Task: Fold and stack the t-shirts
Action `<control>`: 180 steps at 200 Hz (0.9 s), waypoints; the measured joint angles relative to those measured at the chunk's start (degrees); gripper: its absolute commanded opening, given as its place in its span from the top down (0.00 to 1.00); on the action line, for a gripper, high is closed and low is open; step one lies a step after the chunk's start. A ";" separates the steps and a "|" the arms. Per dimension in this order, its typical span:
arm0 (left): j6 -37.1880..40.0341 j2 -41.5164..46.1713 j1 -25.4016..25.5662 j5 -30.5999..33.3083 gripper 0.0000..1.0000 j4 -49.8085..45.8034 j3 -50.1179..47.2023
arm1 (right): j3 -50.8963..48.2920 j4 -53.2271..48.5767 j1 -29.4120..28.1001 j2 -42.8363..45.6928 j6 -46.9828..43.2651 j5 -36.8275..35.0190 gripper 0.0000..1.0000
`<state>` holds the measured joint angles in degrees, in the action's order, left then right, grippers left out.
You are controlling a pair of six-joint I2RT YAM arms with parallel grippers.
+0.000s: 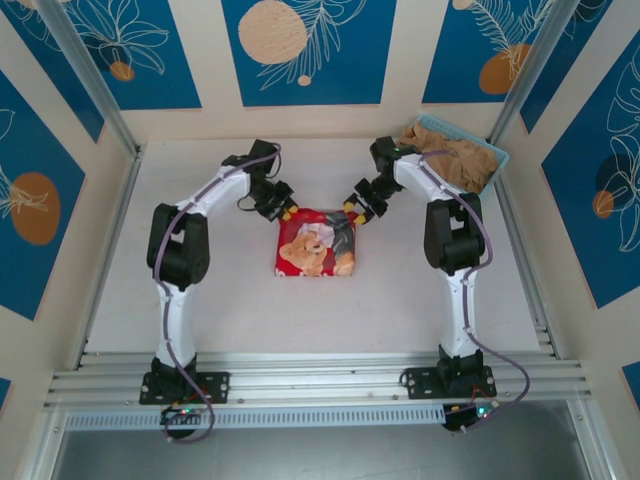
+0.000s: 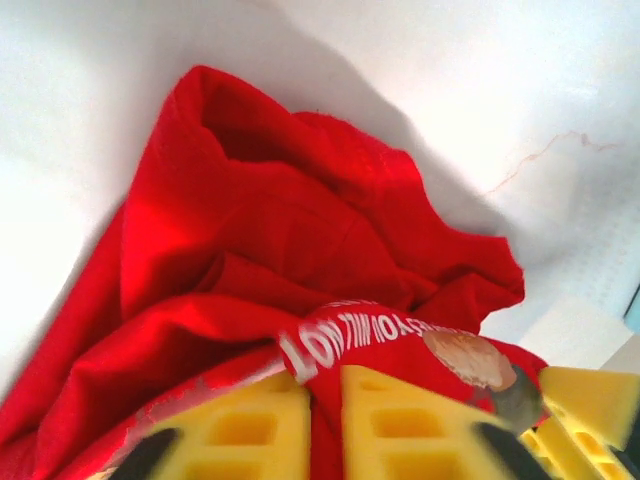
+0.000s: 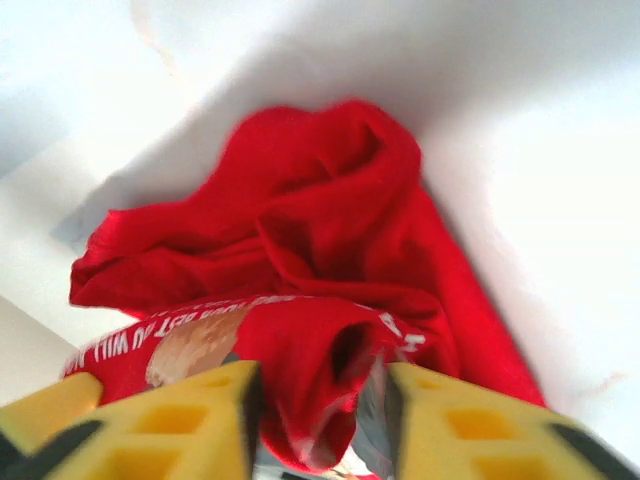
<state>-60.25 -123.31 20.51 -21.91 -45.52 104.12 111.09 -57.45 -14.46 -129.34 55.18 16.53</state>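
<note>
Red cloth lies near the middle of the white table [image 1: 200, 300]: it is the red t-shirt [image 1: 317, 243], folded to a rough square with its tan, white and black print facing up. Both arms reach inward to its far edge. The left gripper [image 1: 287, 212] is at the far left corner of the shirt and the right gripper [image 1: 351, 210] is at the far right corner, each touching the cloth. In the left wrist view the yellow fingers [image 2: 250, 430] stand only a little apart, and red cloth with white lettering [image 2: 340, 335] fills the narrow slit between them. I cannot tell if this cloth is pinched or only lies loose there. In the right wrist view the yellow fingers [image 3: 470, 420] stand clearly apart. A thick fold of the red shirt sits in the gap between them, with some dark space beside it, so this claw is partly open and not squeezing the fold. Beyond both claws the rest of the shirt lies bunched in soft folds on the table. At the far right corner of the table stands the light blue basket [image 1: 497, 155], and crumpled tan t-shirts [image 1: 455, 160] lie inside it, well apart from the red one.
</note>
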 measured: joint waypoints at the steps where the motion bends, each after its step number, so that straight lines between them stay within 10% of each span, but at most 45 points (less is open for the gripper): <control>1: -0.02 0.00 -0.04 0.09 0.53 -0.07 0.04 | 0.39 0.00 0.02 -0.11 -0.28 0.00 0.47; 37: 1.86 2.47 -0.81 3.85 0.31 -1.75 -0.02 | 5.22 0.63 0.68 0.26 -4.28 -0.83 0.44; 88: -0.35 16.02 1.66 5.18 0.62 4.02 -12.74 | -13.55 5.05 -3.04 15.54 -3.91 -3.54 0.80; 180: -2.62 -1.99 5.73 4.28 0.68 8.17 -5.99 | -19.65 13.29 -5.73 6.45 -3.06 -2.54 0.89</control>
<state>-62.87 -125.29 26.24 -17.63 -37.34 98.13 91.44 -44.16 -20.18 -122.89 52.12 14.00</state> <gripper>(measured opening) 0.325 0.115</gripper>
